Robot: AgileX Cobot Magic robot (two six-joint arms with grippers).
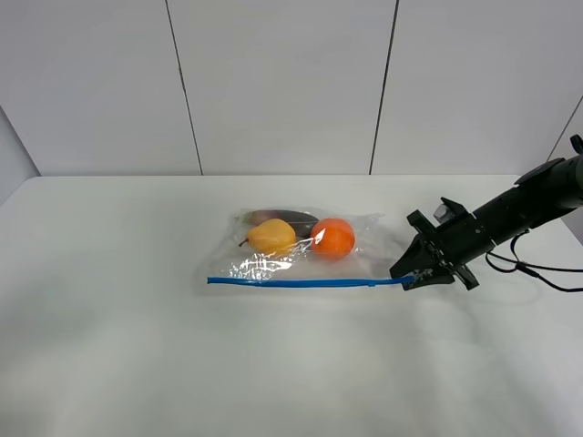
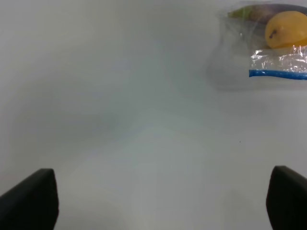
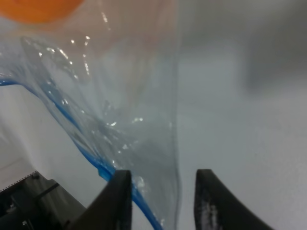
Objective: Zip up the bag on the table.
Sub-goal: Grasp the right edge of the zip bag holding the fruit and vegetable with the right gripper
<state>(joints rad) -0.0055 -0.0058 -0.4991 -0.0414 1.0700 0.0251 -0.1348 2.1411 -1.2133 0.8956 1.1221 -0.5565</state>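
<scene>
Sitting near the middle of the table (image 1: 109, 364), the bag (image 1: 301, 259) lies flat with its blue zip strip (image 1: 291, 282) running along the edge nearest the high camera. A yellow pear (image 1: 271, 236), an orange (image 1: 332, 238) and a darker item (image 1: 284, 216) behind them show through the clear plastic.

The right gripper (image 1: 412, 273) reaches in low from the right and meets the bag at the right-hand end of the strip. Its wrist view shows its fingers (image 3: 117, 201) a little apart, with the crinkled corner of the bag and the end of the strip between them, so they do not look pressed onto the plastic. The left gripper (image 2: 163, 201) stands wide apart over bare table, well away from the bag, which shows only at the edge of its view.

As for progress, the strip lies straight, but I cannot tell whether it is sealed along its length. At the right end the plastic looks loose and puffed, so my guess is that pinching the strip and running along it remains to be done
</scene>
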